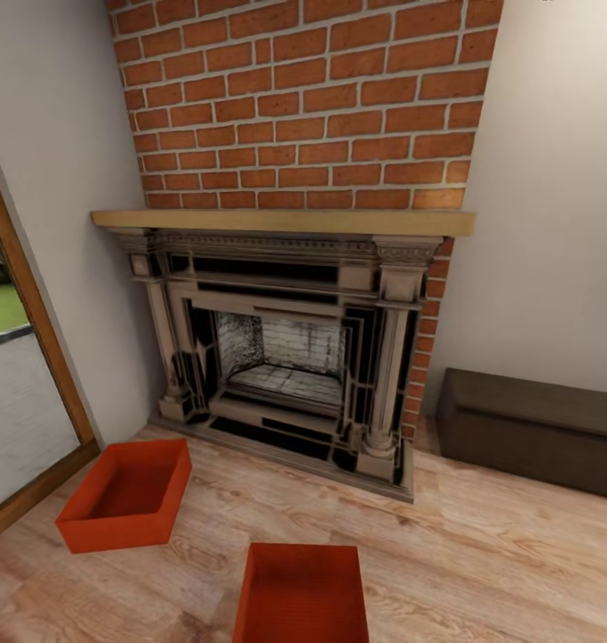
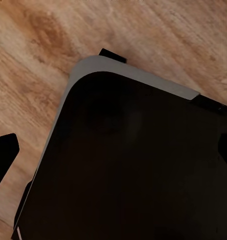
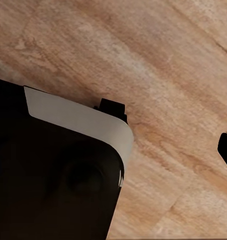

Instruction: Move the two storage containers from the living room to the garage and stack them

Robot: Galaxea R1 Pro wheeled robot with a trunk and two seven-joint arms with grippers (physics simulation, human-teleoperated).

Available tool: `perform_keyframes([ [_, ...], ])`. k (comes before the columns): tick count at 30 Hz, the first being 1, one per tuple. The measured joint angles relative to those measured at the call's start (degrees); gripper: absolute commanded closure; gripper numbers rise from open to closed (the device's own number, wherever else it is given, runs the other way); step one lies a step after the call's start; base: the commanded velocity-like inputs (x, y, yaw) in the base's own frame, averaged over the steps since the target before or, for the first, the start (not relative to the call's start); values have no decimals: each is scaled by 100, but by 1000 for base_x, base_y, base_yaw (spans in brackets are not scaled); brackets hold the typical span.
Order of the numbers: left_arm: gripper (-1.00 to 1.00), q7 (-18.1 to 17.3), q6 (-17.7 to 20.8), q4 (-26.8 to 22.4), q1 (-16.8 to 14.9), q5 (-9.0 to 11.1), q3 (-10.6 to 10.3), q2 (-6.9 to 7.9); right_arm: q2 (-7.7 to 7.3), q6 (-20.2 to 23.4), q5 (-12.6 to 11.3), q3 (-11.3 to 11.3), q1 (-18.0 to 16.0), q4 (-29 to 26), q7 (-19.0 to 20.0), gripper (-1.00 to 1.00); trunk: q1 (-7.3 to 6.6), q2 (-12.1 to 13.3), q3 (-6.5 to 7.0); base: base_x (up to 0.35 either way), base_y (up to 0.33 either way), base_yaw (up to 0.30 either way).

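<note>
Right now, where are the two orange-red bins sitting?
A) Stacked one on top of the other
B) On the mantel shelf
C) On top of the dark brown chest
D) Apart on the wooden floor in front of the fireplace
D: in the head view one storage container and the other storage container both rest on the light wood floor, separated by bare planks, in front of the fireplace.

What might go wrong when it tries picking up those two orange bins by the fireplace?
The nearer orange bin runs off the head view's lower edge, so judging a grip on it may be hard. The farther orange bin sits close to the glass door's wooden frame, which an arm might bump. Their thin walls could slip from a grip.
</note>
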Motion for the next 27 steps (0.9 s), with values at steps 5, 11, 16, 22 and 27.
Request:
perform_keyframes([
  [5,-100,0,0,0,0,1,-1,0,-2,6,0,0,0,0,1,-100,0,0,0,0,0,-136],
  [11,-100,5,-2,1,0,8,0,0,-3,13,0,0,-1,0,3,-100,0,0,0,0,40,-17],
  [16,-100,8,-2,1,0,9,-1,0,-3,14,0,0,-1,0,2,-100,0,0,0,0,116,-2],
  [22,-100,8,-1,1,0,7,-1,0,-3,13,0,0,-1,0,1,-100,0,0,0,0,13,0],
  [27,-100,8,0,1,0,9,-1,-2,-3,14,0,0,-1,0,2,-100,0,0,0,0,45,0],
])
